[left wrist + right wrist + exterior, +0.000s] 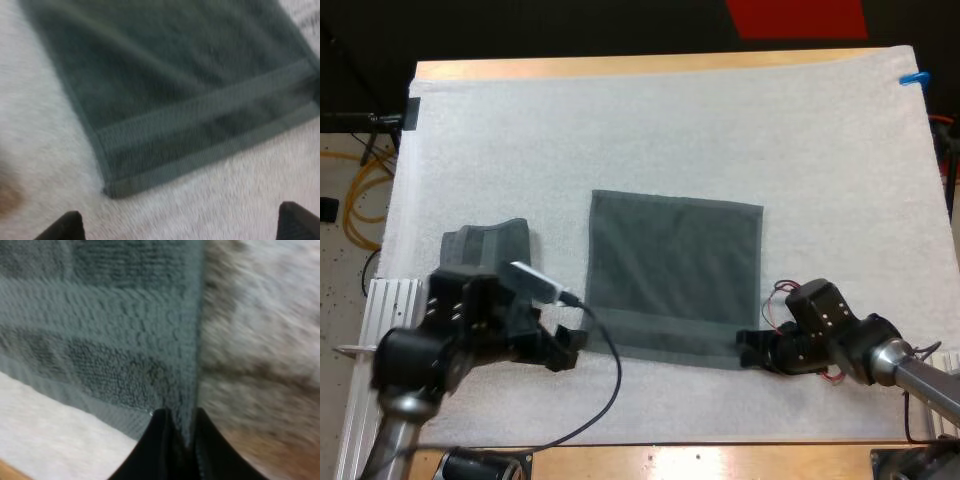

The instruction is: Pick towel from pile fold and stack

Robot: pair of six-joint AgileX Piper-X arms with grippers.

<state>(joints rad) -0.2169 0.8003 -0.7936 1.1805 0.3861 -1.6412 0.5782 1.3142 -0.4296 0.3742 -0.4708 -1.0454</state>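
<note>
My right gripper (181, 420) is pinched shut on the flat towel (675, 275) at its near right corner, and the cloth's side edge runs straight ahead from between the tips. My left gripper (181, 222) stands wide apart and grips nothing. The towel's near left corner lies just ahead of its tips, closer to one finger. The near hem runs crosswise between the two grippers. Another towel (485, 245), seemingly folded, lies beyond my left arm.

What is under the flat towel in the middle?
The white mat shows all around the towel, which lies flat on it. Anything beneath is covered. The right gripper pinches its near right corner.
</note>
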